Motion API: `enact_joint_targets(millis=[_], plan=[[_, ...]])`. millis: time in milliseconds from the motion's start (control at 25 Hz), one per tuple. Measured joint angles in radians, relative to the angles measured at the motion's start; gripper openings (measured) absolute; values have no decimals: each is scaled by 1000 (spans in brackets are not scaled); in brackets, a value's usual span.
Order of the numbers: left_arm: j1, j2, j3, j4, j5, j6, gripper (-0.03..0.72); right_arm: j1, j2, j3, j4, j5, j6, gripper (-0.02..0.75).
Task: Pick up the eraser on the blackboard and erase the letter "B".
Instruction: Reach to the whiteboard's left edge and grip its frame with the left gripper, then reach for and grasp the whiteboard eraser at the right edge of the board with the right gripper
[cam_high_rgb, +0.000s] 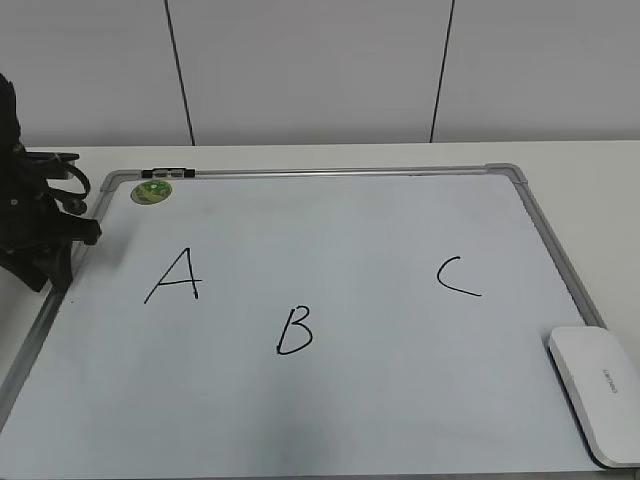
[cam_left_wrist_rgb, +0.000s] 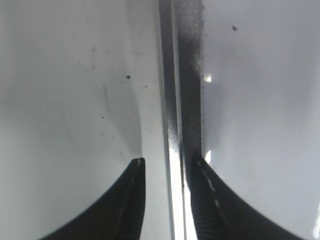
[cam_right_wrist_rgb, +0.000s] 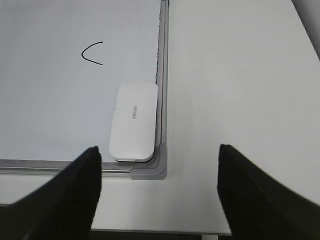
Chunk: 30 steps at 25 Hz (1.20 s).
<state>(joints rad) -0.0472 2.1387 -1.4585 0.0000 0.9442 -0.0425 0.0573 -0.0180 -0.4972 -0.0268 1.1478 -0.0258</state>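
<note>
The eraser (cam_high_rgb: 598, 392) lay flat at the near right corner of the blackboard (cam_high_rgb: 330, 230), white face up, just inside the grey frame. In the exterior view its long axis ran along the right frame rail, slanting from the board's interior toward the near right edge of the picture. In the right wrist view its long side lay beside the rail and its short end sat close to the grey plastic corner piece (cam_right_wrist_rgb: 152, 170). Small grey lettering ran along the length of its top.

The letter "B" (cam_high_rgb: 295, 331) stood low in the middle of the board, slightly slanted, well apart from the eraser. The letter "A" (cam_high_rgb: 176, 276) was to its left and the letter "C" (cam_high_rgb: 456, 277) to its right, the latter nearest the eraser. A round green magnet (cam_high_rgb: 152, 190) sat at the far left corner.

The right tool (cam_right_wrist_rgb: 160, 175) hung above the white tabletop (cam_right_wrist_rgb: 240, 90) by the near right corner of the board, its fingers spread wide and holding nothing. The left tool (cam_left_wrist_rgb: 167, 172) was parted a little, its fingers straddling the left frame rail (cam_left_wrist_rgb: 172, 100), gripping nothing.

The board rested on a plain white tabletop, and behind it stood a pale wall (cam_high_rgb: 320, 70) of panels split by thin dark seams.
</note>
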Motion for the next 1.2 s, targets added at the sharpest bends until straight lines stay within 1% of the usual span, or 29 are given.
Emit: enact_joint_targets(millis=[120, 200, 280, 320, 360, 600, 720, 1000, 1080, 1200], plan=[[0, 0, -2, 0, 0, 0, 226, 0, 0, 0, 0, 0, 0, 536], [0, 1, -2, -7, 0, 0, 167, 0, 0, 0, 0, 0, 0, 536], [0, 1, -2, -8, 0, 0, 75, 0, 0, 0, 0, 0, 0, 536], [-2, 1, -2, 0, 0, 0, 44, 0, 0, 0, 0, 0, 0, 536], [-2, 1, -3, -10, 0, -2, 29, 0, 0, 0, 0, 0, 0, 536], [-2, 2, -4, -15, 2, -4, 23, 0, 4, 0, -6, 0, 0, 536], [-2, 2, -4, -15, 2, -6, 22, 0, 74, -21, -7, -28, 0, 536], [-2, 2, -4, -17, 2, -6, 22, 0, 394, -101, -2, -51, 2, 536], [-2, 2, -4, -17, 2, -6, 22, 0, 489, -119, 19, -49, 2, 536], [-2, 2, -4, -17, 2, -6, 22, 0, 624, -140, 88, -48, 2, 536]])
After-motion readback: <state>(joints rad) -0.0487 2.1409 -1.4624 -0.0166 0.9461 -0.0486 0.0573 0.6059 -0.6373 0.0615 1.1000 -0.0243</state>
